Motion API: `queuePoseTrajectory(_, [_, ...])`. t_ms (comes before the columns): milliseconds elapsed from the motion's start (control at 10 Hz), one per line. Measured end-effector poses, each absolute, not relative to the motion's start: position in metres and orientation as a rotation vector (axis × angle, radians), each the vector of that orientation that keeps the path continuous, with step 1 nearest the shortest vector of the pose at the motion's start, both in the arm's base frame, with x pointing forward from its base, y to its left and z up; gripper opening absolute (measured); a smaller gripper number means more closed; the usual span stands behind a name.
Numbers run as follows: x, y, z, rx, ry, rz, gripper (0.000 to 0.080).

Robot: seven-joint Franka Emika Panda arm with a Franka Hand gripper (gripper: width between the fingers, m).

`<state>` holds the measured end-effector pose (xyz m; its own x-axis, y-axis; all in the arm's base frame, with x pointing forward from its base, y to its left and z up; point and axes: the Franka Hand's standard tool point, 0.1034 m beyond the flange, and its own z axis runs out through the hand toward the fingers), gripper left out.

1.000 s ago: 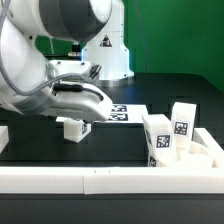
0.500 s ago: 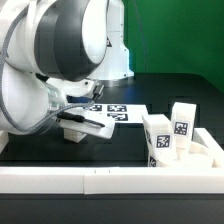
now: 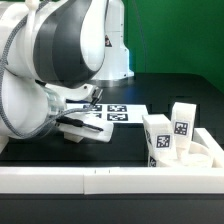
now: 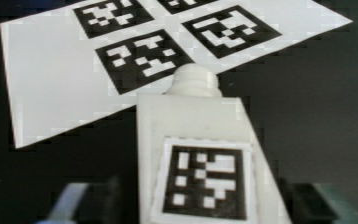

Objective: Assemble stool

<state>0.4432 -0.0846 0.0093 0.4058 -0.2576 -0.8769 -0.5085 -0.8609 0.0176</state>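
White plastic leg (image 4: 199, 150) lies between your gripper's open fingers, its peg end out ahead above the marker board (image 4: 140, 60). The seat (image 3: 195, 150) off to the side carries two legs (image 3: 168, 135) upright, so you look roughly halfway.

We see a black surface (image 3: 125, 140) carrying everything. On it, toward the far side, lies the marker board (image 3: 122, 113), flat, its tags facing up. At the exterior view's right stands the round seat (image 3: 196, 153) with tagged legs (image 3: 180, 128) upright on or by it. A long white rail (image 3: 110, 180) runs along the near edge.
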Motion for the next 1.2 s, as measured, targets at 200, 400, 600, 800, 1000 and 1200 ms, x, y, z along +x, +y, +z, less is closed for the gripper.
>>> queuePoseTrajectory(200, [0.447, -0.084, 0.014, -2.425, 0.669, 1.419, 0.032])
queuePoseTrajectory(400, [0.467, -0.079, 0.057, -2.469, 0.608, 1.368, 0.032])
queuePoseTrajectory(600, [0.487, -0.083, 0.082, -2.645, 0.49, 1.166, 0.032])
queuePoseTrajectory(800, [0.49, -0.081, 0.082, -2.73, 0.508, 0.99, 0.032])
queuePoseTrajectory(1000, [0.511, -0.071, 0.105, -2.829, 0.474, 0.846, 0.032])
queuePoseTrajectory(1200, [0.54, -0.029, 0.155, -2.966, 0.334, 0.682, 0.032])
